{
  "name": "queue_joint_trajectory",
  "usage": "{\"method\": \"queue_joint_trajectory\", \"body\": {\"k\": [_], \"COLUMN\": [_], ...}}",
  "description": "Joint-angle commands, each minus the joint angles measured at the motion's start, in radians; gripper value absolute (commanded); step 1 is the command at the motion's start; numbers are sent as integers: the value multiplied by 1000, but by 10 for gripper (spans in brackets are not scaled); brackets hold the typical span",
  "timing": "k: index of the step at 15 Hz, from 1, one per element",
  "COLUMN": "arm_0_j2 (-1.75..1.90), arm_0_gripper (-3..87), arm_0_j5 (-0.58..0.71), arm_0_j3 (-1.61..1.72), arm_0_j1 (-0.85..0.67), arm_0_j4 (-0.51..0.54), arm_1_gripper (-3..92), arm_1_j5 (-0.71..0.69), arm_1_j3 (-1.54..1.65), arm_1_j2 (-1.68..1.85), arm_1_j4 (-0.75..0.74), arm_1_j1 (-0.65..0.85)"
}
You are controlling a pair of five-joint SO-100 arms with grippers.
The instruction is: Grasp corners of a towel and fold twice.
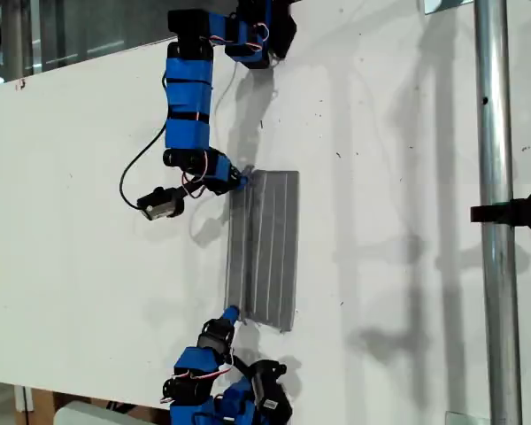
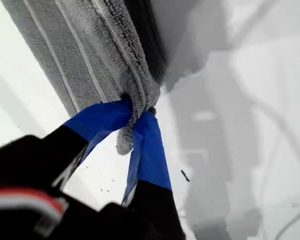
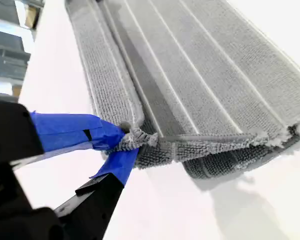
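Towel [image 1: 264,248] corners pinched by my first gripper [image 2: 135,117] and second gripper [image 3: 124,142].

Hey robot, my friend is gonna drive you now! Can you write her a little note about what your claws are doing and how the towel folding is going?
My first gripper: shut on a corner of the towel.
My second gripper: shut on another corner of it.
Towel: a narrow strip lying on the white table between the two arms in the exterior view, with layers stacked along the pinched edge.
Done: it looks folded over at least once.
Left: probably lay the held edge down, let go, then check whether another fold is needed. I cannot tell which arm in the exterior view is first.
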Motion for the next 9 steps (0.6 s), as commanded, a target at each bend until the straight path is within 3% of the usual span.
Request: {"method": "queue_joint_trajectory", "body": {"k": [1, 5, 9], "arm_0_j2": [69, 245, 255], "arm_0_gripper": [-26, -25, -25], "arm_0_j5": [-25, -262, -396], "arm_0_j3": [-74, 173, 288], "arm_0_j1": [15, 247, 342], "arm_0_j4": [11, -107, -127], "arm_1_gripper": [-2, -2, -2], "arm_1_j5": [-29, 156, 218], "arm_1_j3": [-54, -46, -40], "arm_1_j2": [135, -34, -178], "arm_1_j4": [-15, -72, -146], "arm_1_j1": [-21, -268, -296]}}
